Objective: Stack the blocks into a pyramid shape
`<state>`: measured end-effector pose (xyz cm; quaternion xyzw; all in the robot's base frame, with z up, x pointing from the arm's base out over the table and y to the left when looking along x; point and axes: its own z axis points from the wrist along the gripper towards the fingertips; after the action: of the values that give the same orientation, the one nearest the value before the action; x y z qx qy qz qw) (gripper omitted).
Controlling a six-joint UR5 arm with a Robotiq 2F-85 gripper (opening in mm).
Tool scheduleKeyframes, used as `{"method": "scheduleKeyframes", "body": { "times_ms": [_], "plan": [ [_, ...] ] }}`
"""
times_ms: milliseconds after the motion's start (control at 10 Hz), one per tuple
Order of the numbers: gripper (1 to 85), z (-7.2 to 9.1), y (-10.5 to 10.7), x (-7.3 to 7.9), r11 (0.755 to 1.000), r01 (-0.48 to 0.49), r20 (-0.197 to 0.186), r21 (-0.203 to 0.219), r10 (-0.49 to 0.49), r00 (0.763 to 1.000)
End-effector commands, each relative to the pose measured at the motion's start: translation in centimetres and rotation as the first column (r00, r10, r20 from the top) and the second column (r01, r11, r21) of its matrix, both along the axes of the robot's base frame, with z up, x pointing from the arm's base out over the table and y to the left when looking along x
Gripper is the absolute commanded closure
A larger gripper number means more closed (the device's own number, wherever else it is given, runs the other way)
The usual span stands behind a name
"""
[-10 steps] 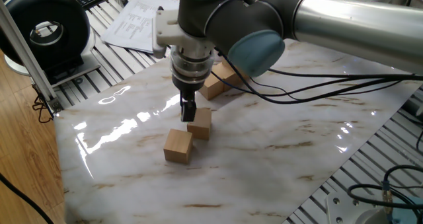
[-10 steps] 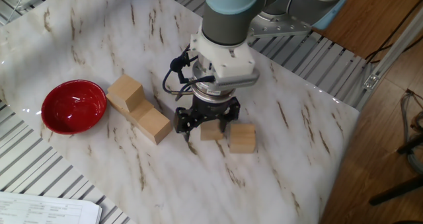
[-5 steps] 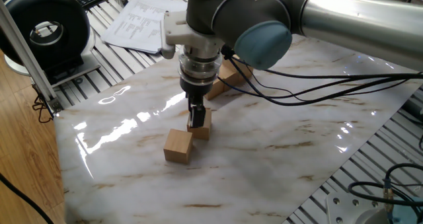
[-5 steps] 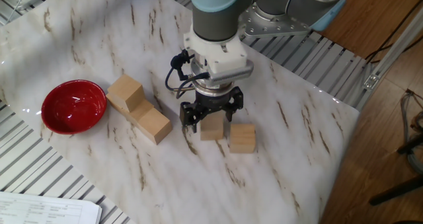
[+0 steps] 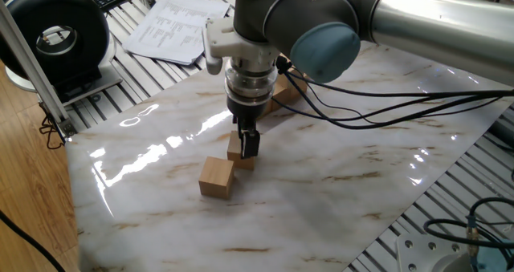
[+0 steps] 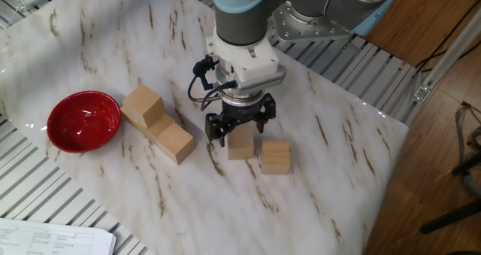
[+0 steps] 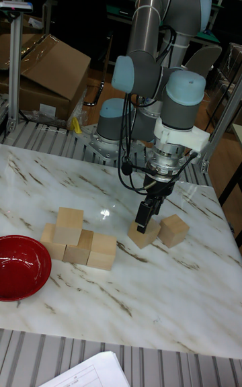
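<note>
While the claw (image 6: 240, 132) straddles one loose block (image 6: 241, 144) on the table (image 6: 338, 180), fingers wide open, a second block (image 6: 276, 156) sits just beside it. Well apart stands the part-built pyramid (image 7: 77, 239), one block on its base, so these two remain.

Six wooden blocks (image 7: 69, 222) appear to sit on the marble table (image 7: 168, 293), though the stack partly hides one. There is one red bowl (image 7: 20, 267).
</note>
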<state>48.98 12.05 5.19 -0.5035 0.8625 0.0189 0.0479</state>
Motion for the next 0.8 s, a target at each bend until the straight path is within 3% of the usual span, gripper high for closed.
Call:
{"method": "scheduleKeyframes", "body": {
  "times_ms": [0, 300, 700],
  "plan": [
    [0.7, -0.3, -0.6, 0.1, 0.999, 0.039, -0.005, -0.013, -0.039, 0.999],
    [0.7, -0.7, -0.4, -0.3, 0.989, 0.147, -0.039, -0.005, -0.147, 0.988],
    [0.7, -1.4, -0.4, -0.4, 0.988, 0.154, -0.051, -0.010, -0.154, 0.987]
  ]
}}
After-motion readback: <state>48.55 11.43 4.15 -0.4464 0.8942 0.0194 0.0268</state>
